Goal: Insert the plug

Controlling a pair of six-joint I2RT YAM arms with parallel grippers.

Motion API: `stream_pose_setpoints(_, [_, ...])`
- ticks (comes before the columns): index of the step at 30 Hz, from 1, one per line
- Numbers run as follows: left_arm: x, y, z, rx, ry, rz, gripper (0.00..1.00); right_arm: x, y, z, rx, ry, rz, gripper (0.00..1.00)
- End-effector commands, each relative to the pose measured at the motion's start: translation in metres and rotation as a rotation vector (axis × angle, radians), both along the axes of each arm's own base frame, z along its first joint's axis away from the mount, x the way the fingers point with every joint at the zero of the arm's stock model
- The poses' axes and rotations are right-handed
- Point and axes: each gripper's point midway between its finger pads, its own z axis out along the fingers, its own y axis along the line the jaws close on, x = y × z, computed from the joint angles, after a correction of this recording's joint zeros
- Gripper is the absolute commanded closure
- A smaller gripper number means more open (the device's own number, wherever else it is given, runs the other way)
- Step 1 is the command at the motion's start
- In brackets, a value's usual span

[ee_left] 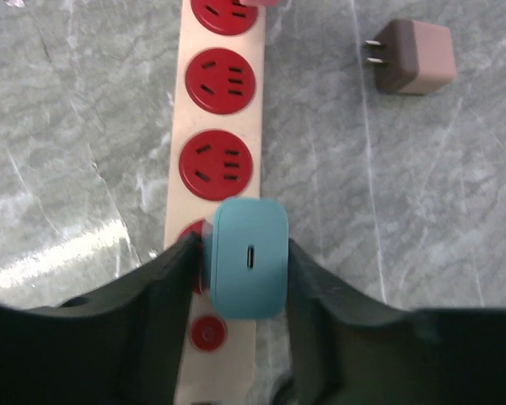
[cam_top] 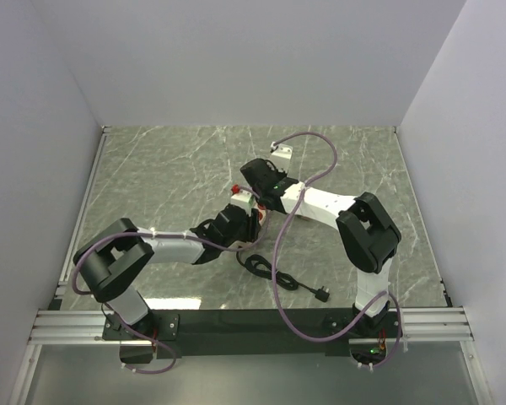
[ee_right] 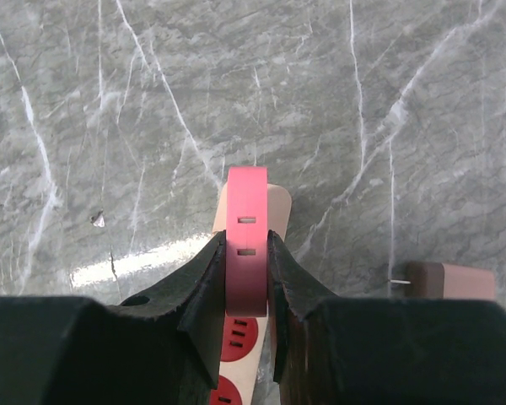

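A cream power strip (ee_left: 175,169) with round red sockets (ee_left: 222,80) lies on the marble table. A blue plug (ee_left: 249,270) stands in a socket near the strip's switch end. My left gripper (ee_left: 244,246) is letting go of it, its jaws opening at the plug's two sides. At the strip's other end (ee_right: 277,206), my right gripper (ee_right: 247,240) is shut on a flat pink plug (ee_right: 246,198) with two slots, standing upright. In the top view both grippers (cam_top: 246,221) (cam_top: 255,194) meet over the strip at the table's middle, hiding most of it.
A brown and pink charger (ee_left: 413,56) (ee_right: 451,281) lies loose on its side right of the strip. A white part of my right wrist sits further back. A black cord with a plug (cam_top: 324,294) trails near the front edge. White walls enclose the table.
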Motion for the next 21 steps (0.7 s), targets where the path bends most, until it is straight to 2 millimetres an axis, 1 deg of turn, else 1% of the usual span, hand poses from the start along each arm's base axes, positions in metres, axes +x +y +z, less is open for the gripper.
stream_pose_setpoints(1, [-0.015,-0.008,0.014,-0.059,-0.002,-0.040,0.48,0.004,0.006,0.029,0.049,-0.070,-0.010,1.00])
stream_pose_setpoints(2, [-0.015,-0.006,0.015,-0.063,-0.005,-0.032,0.43,0.005,0.006,0.028,0.050,-0.068,-0.009,1.00])
stream_pose_setpoints(6, [-0.016,-0.002,0.021,-0.085,-0.019,-0.016,0.33,0.003,0.003,0.029,0.047,-0.068,-0.015,1.00])
stream_pose_setpoints(9, [-0.013,0.002,0.028,-0.099,-0.035,0.011,0.30,0.001,0.000,0.033,0.046,-0.071,-0.019,1.00])
stream_pose_setpoints(10, [-0.013,0.005,0.028,-0.093,-0.040,0.027,0.28,-0.001,-0.002,0.032,0.041,-0.070,-0.021,1.00])
stream_pose_setpoints(12, [-0.011,0.009,0.032,-0.101,-0.048,0.044,0.27,-0.003,-0.005,0.037,0.048,-0.077,-0.025,1.00])
stream_pose_setpoints(14, [-0.013,0.012,0.033,-0.109,-0.057,0.053,0.26,-0.006,-0.007,0.036,0.048,-0.075,-0.024,1.00])
stream_pose_setpoints(15, [-0.013,0.013,0.040,-0.132,-0.068,0.057,0.26,-0.006,-0.007,0.037,0.054,-0.078,-0.026,1.00])
stream_pose_setpoints(16, [-0.016,0.016,0.038,-0.133,-0.068,0.058,0.26,-0.007,-0.008,0.034,0.053,-0.070,-0.024,1.00])
stream_pose_setpoints(18, [-0.017,0.020,0.042,-0.148,-0.079,0.071,0.26,-0.009,-0.006,0.032,0.054,-0.063,-0.018,1.00])
stream_pose_setpoints(21, [-0.018,0.026,0.045,-0.154,-0.086,0.087,0.26,-0.010,0.002,0.025,0.078,-0.053,0.006,1.00])
